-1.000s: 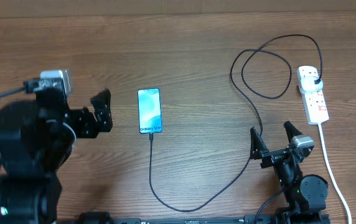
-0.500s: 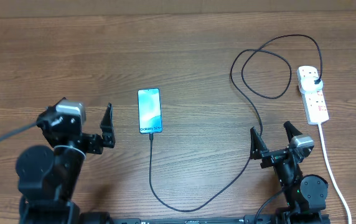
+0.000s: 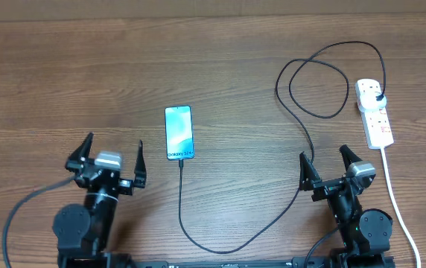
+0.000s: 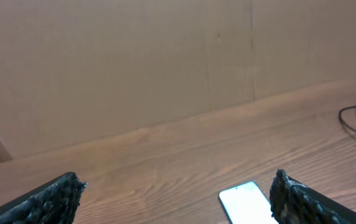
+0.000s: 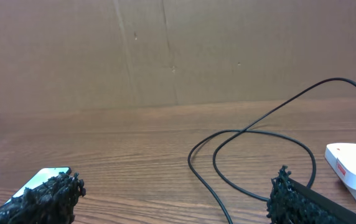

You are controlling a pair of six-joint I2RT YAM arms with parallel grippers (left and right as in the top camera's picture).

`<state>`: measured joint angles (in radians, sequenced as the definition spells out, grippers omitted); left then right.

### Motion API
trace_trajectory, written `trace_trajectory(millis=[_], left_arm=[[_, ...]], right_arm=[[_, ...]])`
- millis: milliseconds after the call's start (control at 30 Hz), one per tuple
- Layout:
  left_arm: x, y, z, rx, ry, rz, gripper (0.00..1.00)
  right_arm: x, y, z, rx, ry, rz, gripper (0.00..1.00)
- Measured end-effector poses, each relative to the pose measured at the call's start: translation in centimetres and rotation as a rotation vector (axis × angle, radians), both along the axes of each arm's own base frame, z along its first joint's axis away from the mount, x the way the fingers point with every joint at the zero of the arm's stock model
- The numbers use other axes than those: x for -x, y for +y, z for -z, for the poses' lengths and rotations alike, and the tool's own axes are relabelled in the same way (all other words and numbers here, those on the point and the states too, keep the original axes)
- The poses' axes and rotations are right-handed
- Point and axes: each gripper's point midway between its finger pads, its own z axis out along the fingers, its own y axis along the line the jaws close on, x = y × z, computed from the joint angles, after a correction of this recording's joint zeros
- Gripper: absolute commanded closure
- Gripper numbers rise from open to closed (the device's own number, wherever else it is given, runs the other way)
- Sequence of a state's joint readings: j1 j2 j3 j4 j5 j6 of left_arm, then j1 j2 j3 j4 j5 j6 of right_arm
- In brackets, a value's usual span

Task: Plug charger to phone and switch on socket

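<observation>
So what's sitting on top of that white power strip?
A white plug sits in the far outlet of the power strip, its thin black cable looping away. The plug hides its pins, and the red switches are too small to read.

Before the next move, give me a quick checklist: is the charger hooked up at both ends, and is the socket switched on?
1. Charger tip meets the phone at its bottom edge: ok, though full seating cannot tell.
2. Its white plug sits in the socket: ok.
3. Socket switch turned on: cannot tell.
4. Left gripper jaws open and empty: ok.
5. Right gripper jaws open and empty: ok.
</observation>
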<state>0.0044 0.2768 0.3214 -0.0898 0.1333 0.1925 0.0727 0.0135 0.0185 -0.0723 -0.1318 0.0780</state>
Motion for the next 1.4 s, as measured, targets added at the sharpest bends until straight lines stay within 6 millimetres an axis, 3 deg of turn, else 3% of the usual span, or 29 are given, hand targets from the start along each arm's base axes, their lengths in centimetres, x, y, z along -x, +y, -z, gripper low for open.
trace_trajectory(millis=[667, 1000, 1400], left_arm=[[0.6, 0.4, 7.1, -0.131, -0.001, -0.016, 0.0], [0.7, 0.5, 8.8, -0.16, 0.018, -0.016, 0.01], [0.7, 0.6, 8.7, -0.16, 0.015, -0.024, 0.0]], right_arm=[[0.0, 0.0, 0.0, 0.0, 0.0, 0.0, 0.0], [0.0, 0.0, 0.0, 0.0, 0.0, 0.0, 0.0], [0.0, 0.0, 0.0, 0.0, 0.0, 0.0, 0.0]])
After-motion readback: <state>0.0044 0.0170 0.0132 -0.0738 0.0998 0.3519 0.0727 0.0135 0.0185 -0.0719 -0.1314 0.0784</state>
